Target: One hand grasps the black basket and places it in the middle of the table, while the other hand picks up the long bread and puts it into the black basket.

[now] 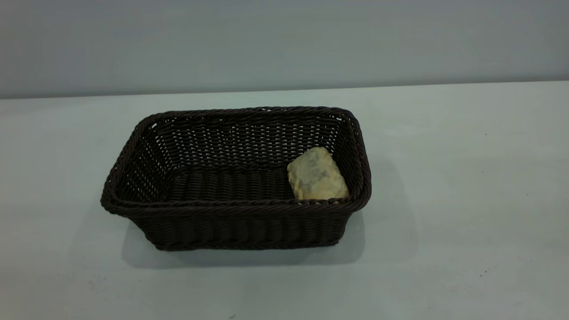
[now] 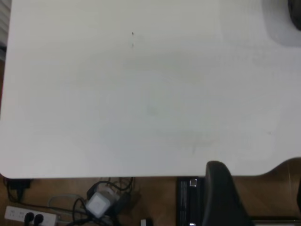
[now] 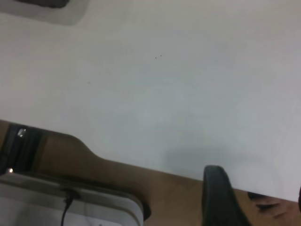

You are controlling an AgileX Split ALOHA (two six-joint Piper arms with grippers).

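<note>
The black basket (image 1: 231, 222) stands on the table (image 1: 466, 186) near its middle. The long bread (image 1: 316, 174) lies inside the basket at its right end, pale mottled side up, against the right wall. Neither gripper shows in the exterior view. In the left wrist view my left gripper (image 2: 256, 197) hangs over the table's edge, open and empty, with a corner of the basket (image 2: 295, 14) far off. In the right wrist view my right gripper (image 3: 256, 200) is also back at the table's edge, open and empty, with a dark bit of the basket (image 3: 44, 2) far away.
Below the table edge in the left wrist view lie a power strip (image 2: 28, 215), cables and a white adapter (image 2: 98, 205) on the wooden floor. A white box (image 3: 70, 207) sits below the edge in the right wrist view. A grey wall runs behind the table.
</note>
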